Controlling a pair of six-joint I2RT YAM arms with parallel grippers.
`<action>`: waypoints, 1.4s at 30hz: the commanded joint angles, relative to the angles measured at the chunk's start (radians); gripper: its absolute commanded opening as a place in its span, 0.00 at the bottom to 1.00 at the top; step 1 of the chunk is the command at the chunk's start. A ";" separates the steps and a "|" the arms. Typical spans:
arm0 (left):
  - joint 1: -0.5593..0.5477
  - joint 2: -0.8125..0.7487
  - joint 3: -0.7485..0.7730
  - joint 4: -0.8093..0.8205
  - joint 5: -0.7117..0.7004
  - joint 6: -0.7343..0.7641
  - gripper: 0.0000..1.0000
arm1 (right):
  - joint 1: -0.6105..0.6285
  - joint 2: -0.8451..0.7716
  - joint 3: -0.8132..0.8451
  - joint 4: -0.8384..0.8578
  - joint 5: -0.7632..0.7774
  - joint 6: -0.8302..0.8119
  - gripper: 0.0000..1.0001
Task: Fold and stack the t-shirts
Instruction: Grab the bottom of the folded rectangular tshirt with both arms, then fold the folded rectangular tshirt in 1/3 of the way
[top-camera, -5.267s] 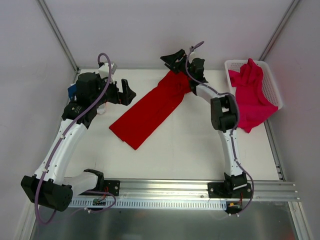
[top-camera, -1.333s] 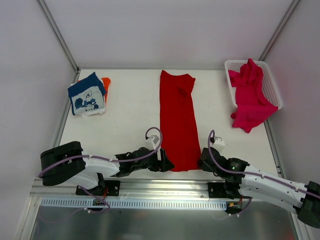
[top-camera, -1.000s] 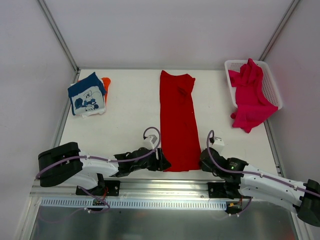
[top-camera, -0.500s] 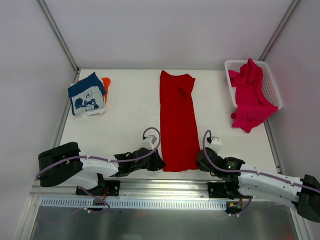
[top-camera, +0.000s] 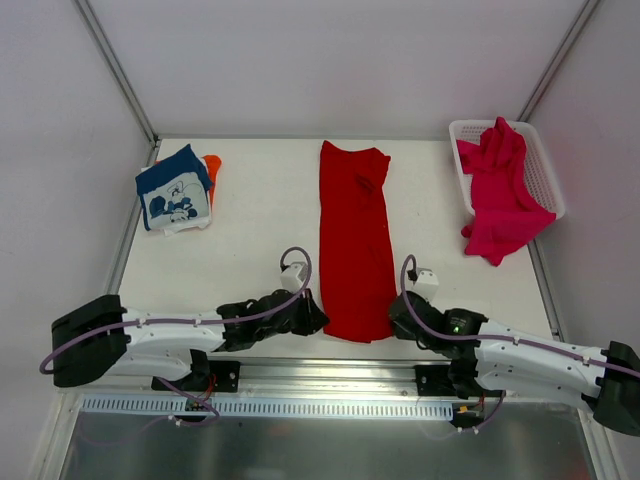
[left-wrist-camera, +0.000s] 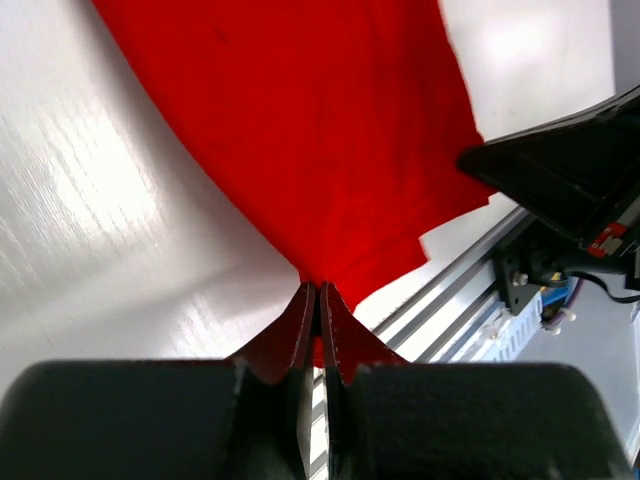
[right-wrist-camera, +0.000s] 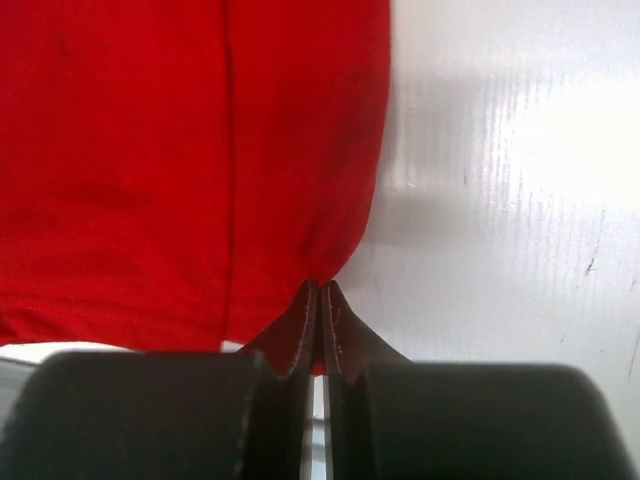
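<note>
A bright red t-shirt (top-camera: 353, 235), folded into a long strip, lies down the middle of the table. My left gripper (top-camera: 318, 320) is shut on its near left corner (left-wrist-camera: 318, 272), and my right gripper (top-camera: 392, 322) is shut on its near right corner (right-wrist-camera: 322, 270). Both arms lie low along the table's front. A magenta-pink t-shirt (top-camera: 500, 195) hangs out of the white basket (top-camera: 545, 170) at the back right. At the back left a folded navy t-shirt (top-camera: 173, 190) with white print lies on an orange one (top-camera: 211, 163).
The metal rail (top-camera: 330, 375) with the arm bases runs along the front edge. The right gripper's black body (left-wrist-camera: 560, 165) shows in the left wrist view, beyond the red shirt's hem. Bare white table (top-camera: 250, 235) lies on either side of the red strip.
The left gripper has closed on the red shirt's near left corner. Both grippers have edged away from the front rail, and the shirt's near hem has bunched slightly.
</note>
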 joint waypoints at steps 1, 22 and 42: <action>-0.013 -0.108 0.067 -0.131 -0.074 0.065 0.00 | 0.013 -0.005 0.092 -0.056 0.043 -0.018 0.00; 0.166 -0.045 0.338 -0.315 -0.105 0.271 0.00 | -0.083 0.337 0.461 -0.098 0.161 -0.246 0.00; 0.433 0.418 0.666 -0.274 0.087 0.353 0.00 | -0.456 0.720 0.702 0.115 -0.036 -0.556 0.00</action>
